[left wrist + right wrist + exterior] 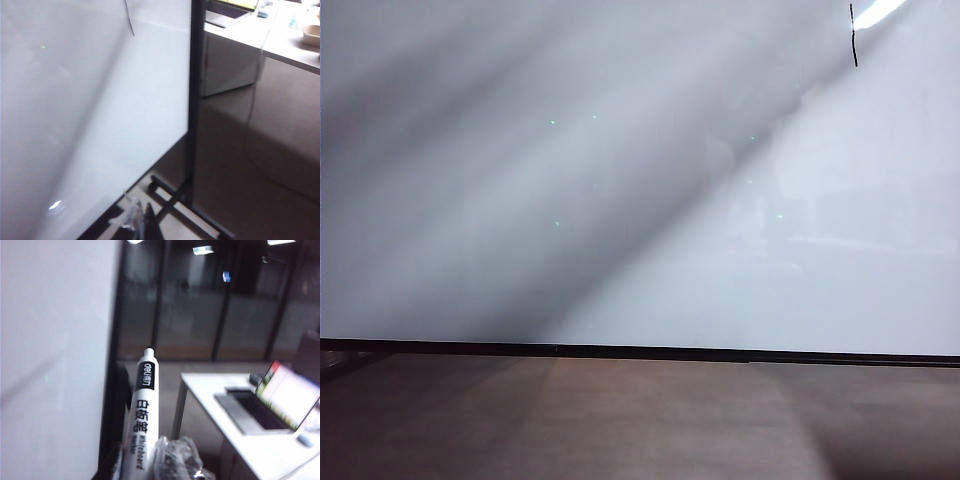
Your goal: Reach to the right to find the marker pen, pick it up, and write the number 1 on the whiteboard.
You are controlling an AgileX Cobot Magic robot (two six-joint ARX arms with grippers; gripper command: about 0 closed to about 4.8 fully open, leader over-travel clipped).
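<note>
the right gripper (150, 465) is clamped on the marker pen (142, 415), its wrapped fingers (175, 460) pressed to the white barrel (black label band near the tip). the pen points up toward 12 o'clock, its tip clear of the whiteboard (55, 355), which stands just beside it at 9 o'clock. out past the pen at 3 o'clock a white desk (215, 400) carries an open laptop (270, 400); at 12 o'clock a dark glass wall (210, 305) closes the background.

the left gripper (137, 222) shows only as blurred finger ends, one clear-wrapped and one dark, and they are closed together. it hangs near the whiteboard's lower corner, with the black stand post (194, 100) and its foot (190, 210) at 1 o'clock and a pale desk (265, 45) further off.

neither arm appears in the exterior view, where nothing stands in front of the board. there the number 1 (853, 35) sits at the board's 1 o'clock corner, a thin black stroke beside a bright reflection (878, 12), and brown wood-look surface (640, 420) lies below the black bottom edge. the left wrist view catches the stroke too; the right wrist view does not.
</note>
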